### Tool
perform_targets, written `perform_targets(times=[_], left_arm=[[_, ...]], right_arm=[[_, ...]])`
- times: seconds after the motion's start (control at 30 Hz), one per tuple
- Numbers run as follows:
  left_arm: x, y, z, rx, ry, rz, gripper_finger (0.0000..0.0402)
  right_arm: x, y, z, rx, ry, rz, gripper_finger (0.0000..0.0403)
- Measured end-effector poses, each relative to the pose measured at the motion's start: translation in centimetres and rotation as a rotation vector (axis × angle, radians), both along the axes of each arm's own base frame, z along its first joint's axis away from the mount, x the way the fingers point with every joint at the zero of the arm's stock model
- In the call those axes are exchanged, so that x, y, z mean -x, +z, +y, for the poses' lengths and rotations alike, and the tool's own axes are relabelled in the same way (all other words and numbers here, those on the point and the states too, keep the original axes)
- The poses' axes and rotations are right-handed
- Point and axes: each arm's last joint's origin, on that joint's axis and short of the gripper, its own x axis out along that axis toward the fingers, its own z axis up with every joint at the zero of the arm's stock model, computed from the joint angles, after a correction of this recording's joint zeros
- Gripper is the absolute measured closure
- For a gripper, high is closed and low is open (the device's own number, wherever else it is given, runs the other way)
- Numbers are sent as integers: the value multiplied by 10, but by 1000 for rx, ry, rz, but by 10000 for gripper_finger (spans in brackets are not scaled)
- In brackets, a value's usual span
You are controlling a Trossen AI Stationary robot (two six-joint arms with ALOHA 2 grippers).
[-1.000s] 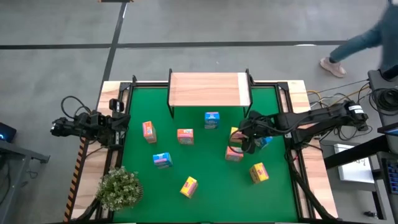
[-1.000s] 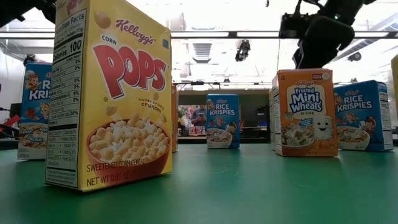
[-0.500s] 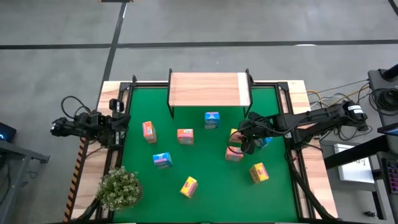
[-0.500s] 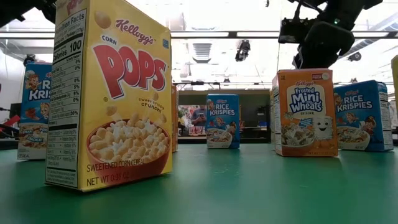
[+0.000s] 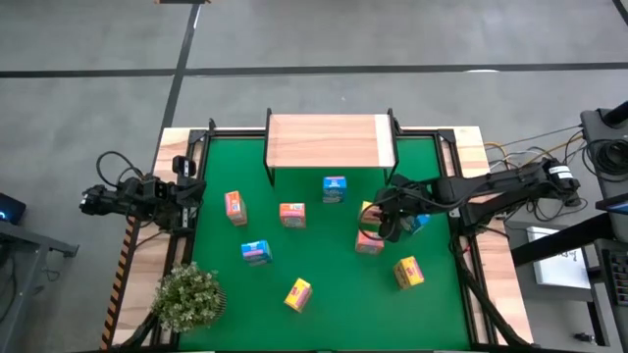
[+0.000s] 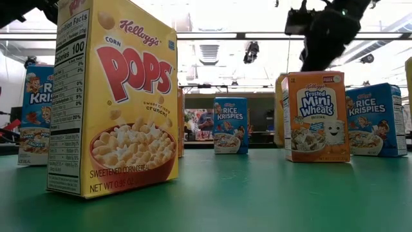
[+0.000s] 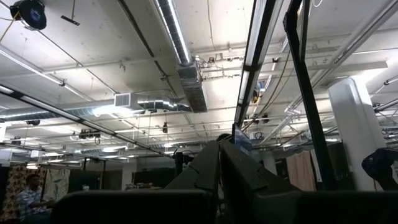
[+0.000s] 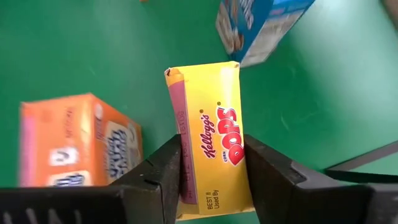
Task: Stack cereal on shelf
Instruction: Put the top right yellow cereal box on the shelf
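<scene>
Around the right gripper [image 5: 383,222] it's crowded: an orange Mini Wheats box [image 8: 81,142] just beside at 7 o'clock, a blue Rice Krispies box [image 8: 258,25] near at 3. Its fingers [image 8: 163,168] are clamped on a yellow Corn Pops box [image 8: 208,134], 5 o'clock of the shelf [image 5: 329,141]. The left gripper [image 7: 219,177] is parked off the green mat [image 5: 324,294] at 9 o'clock, fingers together.

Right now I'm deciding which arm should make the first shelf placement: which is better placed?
The right. Its gripper is shut on a yellow Corn Pops box just in front of the shelf. The left gripper sits back at the table's left edge, pointing at the ceiling.
</scene>
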Motion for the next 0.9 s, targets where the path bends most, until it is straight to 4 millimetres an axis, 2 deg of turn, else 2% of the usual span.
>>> perform_targets(times=[0.27,0.5,0.67,0.9], left_arm=[[0,0,0,0,0,0,402],[0,0,0,0,0,-1,402],[0,0,0,0,-1,-1,402],[0,0,0,0,-1,-2,402]], right_arm=[[-5,61,-2,-6,-11,-78,268],[-20,114,-18,2,-58,-219,271],[-36,137,-36,79,-46,-254,271],[-73,151,-78,199,-68,-261,271]])
